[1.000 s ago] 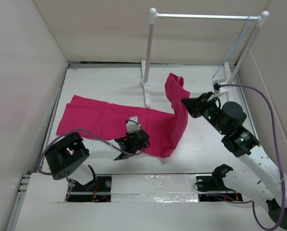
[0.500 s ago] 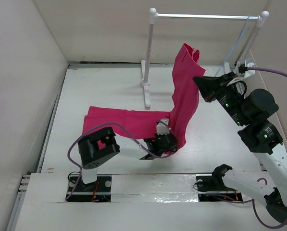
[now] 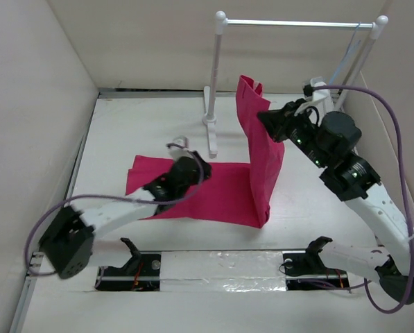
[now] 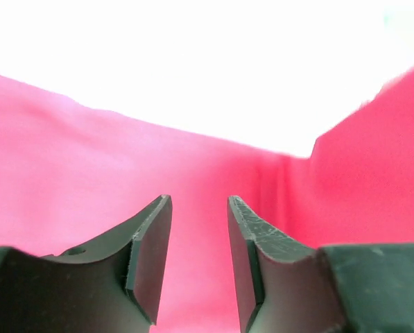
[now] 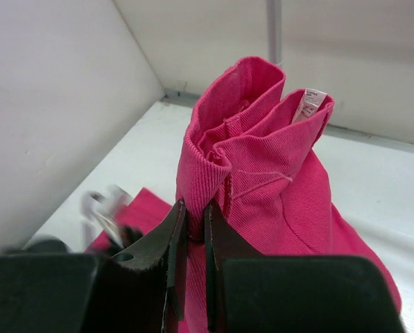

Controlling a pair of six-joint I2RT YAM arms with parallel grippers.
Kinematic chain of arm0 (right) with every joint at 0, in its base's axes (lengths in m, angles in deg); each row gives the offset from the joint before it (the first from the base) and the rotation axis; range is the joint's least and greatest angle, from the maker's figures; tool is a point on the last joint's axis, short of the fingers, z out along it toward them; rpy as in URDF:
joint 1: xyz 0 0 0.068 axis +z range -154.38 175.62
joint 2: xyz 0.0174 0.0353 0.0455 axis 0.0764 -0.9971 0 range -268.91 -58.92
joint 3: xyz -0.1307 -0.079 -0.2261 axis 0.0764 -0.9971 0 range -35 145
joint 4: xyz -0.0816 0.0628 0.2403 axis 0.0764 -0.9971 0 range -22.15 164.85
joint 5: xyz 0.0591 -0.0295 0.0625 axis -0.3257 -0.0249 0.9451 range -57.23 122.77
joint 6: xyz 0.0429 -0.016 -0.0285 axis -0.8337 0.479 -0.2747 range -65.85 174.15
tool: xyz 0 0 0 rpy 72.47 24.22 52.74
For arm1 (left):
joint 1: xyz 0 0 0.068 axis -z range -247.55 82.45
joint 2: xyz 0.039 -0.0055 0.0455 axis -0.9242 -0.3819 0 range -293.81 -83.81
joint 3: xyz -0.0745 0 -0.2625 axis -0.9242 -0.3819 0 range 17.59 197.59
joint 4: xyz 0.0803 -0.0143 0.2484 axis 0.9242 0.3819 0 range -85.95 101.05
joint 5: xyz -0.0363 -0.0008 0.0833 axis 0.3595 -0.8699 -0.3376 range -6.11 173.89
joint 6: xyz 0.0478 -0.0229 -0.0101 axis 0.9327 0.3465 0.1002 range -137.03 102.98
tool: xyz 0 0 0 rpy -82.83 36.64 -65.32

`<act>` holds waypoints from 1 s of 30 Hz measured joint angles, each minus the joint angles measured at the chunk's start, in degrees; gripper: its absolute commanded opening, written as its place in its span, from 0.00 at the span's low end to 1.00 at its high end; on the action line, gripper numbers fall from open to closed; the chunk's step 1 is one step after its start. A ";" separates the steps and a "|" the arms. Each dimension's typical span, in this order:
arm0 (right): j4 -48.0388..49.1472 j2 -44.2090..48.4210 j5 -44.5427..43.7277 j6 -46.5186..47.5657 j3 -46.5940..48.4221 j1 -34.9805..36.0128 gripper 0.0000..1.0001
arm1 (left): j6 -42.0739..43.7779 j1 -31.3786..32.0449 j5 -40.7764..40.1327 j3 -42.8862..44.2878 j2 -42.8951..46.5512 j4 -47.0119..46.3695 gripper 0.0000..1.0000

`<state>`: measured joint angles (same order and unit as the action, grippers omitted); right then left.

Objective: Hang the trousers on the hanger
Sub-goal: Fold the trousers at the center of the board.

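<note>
the right fingers point(image 5: 173, 250) are clamped on a fold at the waistband of the magenta trousers point(image 5: 262, 180). they hold that end up off the surface point(image 3: 144, 125), so the fabric hangs as a tall column just right of the left pole of the rack point(image 3: 217, 76). a white label shows at the raised waist. the rest of the trousers lies flat on the surface, running left. the left fingers point(image 4: 151, 257) stand apart, gripping nothing, low over that flat part. the wire hanger point(image 3: 347, 54) hangs at the right end of the rack's bar, apart from the trousers.
</note>
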<state>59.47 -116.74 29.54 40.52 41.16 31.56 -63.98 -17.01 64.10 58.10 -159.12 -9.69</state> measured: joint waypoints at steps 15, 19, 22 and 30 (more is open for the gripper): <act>4.42 -35.43 -3.58 1.90 21.33 20.57 0.00 | 7.93 -27.41 4.20 10.40 43.60 20.87 0.42; 6.43 -46.27 -4.02 1.81 27.34 25.42 0.49 | 9.18 -27.41 2.54 12.15 45.92 25.09 0.46; 8.17 -57.81 -3.17 0.44 33.22 29.46 0.79 | 9.60 -28.26 -0.61 12.24 46.99 27.89 0.47; 13.40 -54.21 3.04 -1.36 13.05 31.78 0.66 | 9.66 -27.67 0.02 11.41 48.98 30.23 0.49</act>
<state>72.87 -170.94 32.58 39.17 54.21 63.34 -54.32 -44.68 64.12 69.51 -110.14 20.54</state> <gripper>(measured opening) 0.811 0.491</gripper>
